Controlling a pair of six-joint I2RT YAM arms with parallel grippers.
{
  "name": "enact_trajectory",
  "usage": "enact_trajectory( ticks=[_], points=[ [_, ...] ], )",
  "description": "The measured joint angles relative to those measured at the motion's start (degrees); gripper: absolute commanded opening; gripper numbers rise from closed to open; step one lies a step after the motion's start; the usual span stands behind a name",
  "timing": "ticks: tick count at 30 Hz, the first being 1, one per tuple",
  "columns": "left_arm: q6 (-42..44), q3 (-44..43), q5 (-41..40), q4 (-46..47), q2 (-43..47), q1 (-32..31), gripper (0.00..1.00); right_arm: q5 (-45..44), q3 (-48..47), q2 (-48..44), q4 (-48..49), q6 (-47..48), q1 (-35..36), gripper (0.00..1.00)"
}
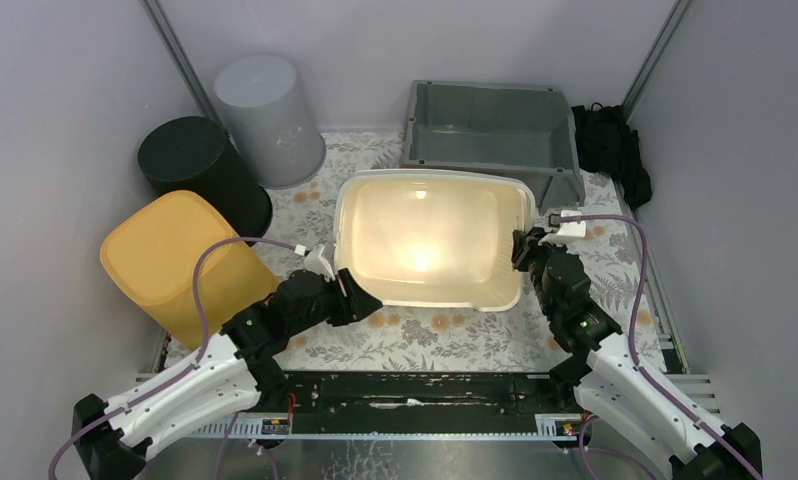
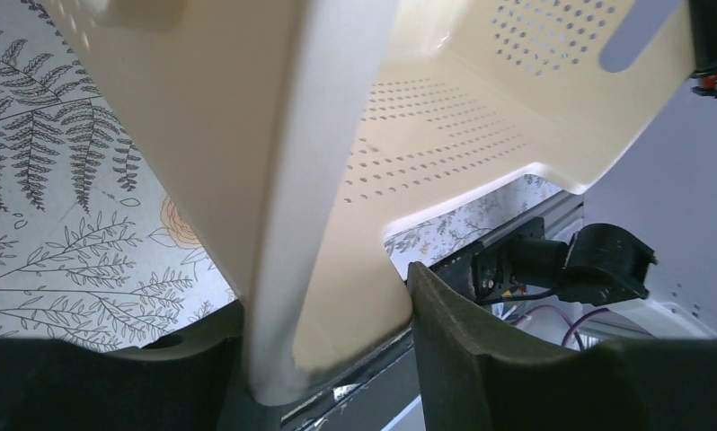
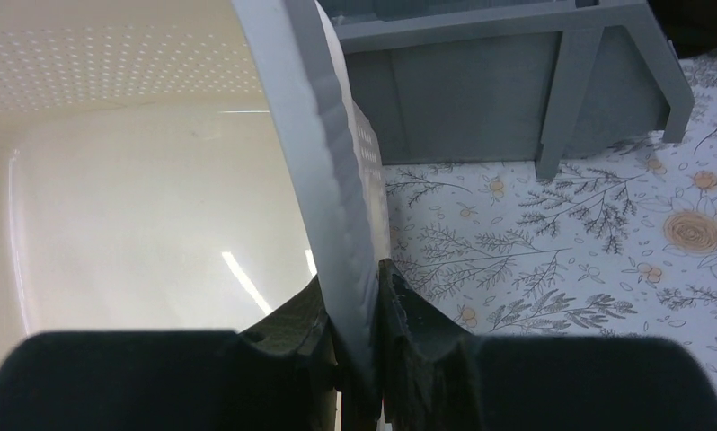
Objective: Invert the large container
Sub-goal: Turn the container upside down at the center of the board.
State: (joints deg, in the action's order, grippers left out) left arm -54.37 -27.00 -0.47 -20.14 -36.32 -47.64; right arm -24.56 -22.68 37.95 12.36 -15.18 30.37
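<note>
Surface [image 1: 425, 335], floral-patterned: lay beneath the large cream container [image 1: 425, 235], held up and tilted with its mouth toward the robot, before a grey bin [image 1: 490, 125].
Left arm [image 1: 205, 375]: reached forward and inward, jaws clamped on the container's near-left rim.
Right arm [image 1: 625, 385]: stretched forward, jaws pinched tight on its right rim.

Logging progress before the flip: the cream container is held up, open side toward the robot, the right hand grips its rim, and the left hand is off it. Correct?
Not quite. The left hand is not off it: the left wrist view shows its fingers closed on the rim of the cream container too. The rest holds: held up, open side toward the robot, right hand gripping the rim.
</note>
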Motion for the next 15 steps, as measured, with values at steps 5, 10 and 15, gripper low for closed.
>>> enact_trajectory(
  ticks=[5, 10, 15],
  points=[
    [0.0, 2.5, 0.0, 3.7, -1.9, 0.0, 0.53, 0.0, 0.0, -1.0, -0.1, 2.2, 0.0, 0.08],
    [-0.2, 5.4, 0.0, 7.4, -2.0, -0.2, 0.53, 0.4, 0.0, -2.3, -1.6, 2.5, 0.0, 0.28],
    [-0.2, 7.9, -0.5, 9.8, -3.0, -0.3, 0.53, 3.3, 0.0, -4.4, -4.0, -0.2, 0.2, 0.45]
  ],
)
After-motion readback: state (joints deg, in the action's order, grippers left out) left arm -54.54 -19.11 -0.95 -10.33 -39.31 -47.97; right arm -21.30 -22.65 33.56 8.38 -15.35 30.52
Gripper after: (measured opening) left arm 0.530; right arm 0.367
